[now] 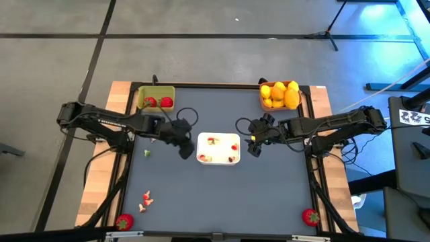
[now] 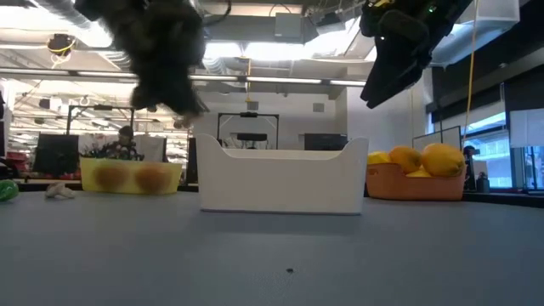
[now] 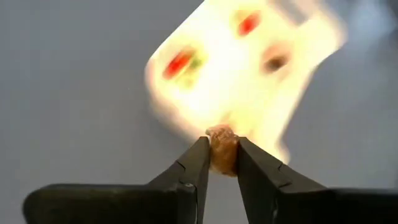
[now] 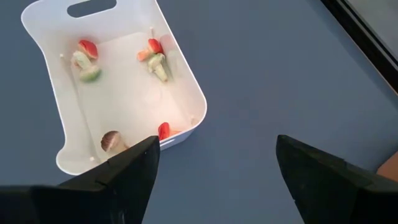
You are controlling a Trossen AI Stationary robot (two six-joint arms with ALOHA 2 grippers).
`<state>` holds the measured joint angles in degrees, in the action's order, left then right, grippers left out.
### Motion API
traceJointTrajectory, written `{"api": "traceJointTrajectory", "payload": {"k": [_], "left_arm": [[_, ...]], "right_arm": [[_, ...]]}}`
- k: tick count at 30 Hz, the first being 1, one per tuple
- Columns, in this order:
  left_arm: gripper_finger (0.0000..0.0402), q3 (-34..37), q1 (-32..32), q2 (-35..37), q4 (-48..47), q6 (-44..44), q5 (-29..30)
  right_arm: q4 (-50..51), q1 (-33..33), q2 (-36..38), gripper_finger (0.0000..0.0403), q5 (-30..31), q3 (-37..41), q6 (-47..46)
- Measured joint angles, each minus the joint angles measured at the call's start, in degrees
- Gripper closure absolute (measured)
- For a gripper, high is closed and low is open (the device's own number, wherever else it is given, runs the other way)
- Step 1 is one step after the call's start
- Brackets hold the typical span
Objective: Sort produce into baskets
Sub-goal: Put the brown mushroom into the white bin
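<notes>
My left gripper (image 3: 222,146) is shut on a small tan-brown piece (image 3: 222,138), off the table by the white tray's (image 1: 218,148) left end. My right gripper (image 4: 214,149) hangs open above the mat just right of the tray, with nothing between its fingers. The yellow-green basket (image 1: 156,99) at the far left holds two red strawberries (image 1: 166,102). The orange basket (image 1: 279,95) at the far right is heaped with yellow and orange fruits (image 2: 425,160). The tray (image 4: 124,93) holds a few small red, green and brown scraps. My left gripper pinches the small tan-brown piece between its two fingertips (image 3: 200,155); the piece's top (image 3: 221,132) pokes out past their free ends. The fingers slant downward toward the tray. The piece is lifted clear of the table.
A red strawberry lies at each near corner of the table (image 1: 123,221) (image 1: 310,216). Small pink-red scraps (image 1: 146,199) and a green bit (image 1: 146,153) lie on the mat at the left. The dark mat between the tray and the near edge is bare.
</notes>
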<state>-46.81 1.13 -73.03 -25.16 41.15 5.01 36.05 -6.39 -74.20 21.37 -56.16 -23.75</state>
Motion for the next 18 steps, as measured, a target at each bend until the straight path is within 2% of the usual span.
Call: {"api": "traceJointTrajectory", "payload": {"k": [6, 11, 14, 18], "left_arm": [[0.0331, 0.00, 0.08, -0.60, 11.73, -8.25, 0.28], [0.0329, 0.00, 1.15, -3.45, 17.93, -12.46, 1.84], [0.0305, 0.00, 1.53, -5.12, 19.92, -12.83, 1.84], [0.0245, 0.02, 1.57, -6.32, 20.23, -12.79, 1.73]], "right_arm": [[0.00, 0.00, 0.01, 0.0084, -0.02, 0.00, -0.35], [0.00, 0.00, 0.01, 0.0084, -0.01, 0.00, -0.44], [0.00, 0.00, 0.01, 0.0084, -0.01, 0.00, -0.44], [0.02, 0.00, 0.01, 0.0084, 0.00, 0.00, -0.44]]}}
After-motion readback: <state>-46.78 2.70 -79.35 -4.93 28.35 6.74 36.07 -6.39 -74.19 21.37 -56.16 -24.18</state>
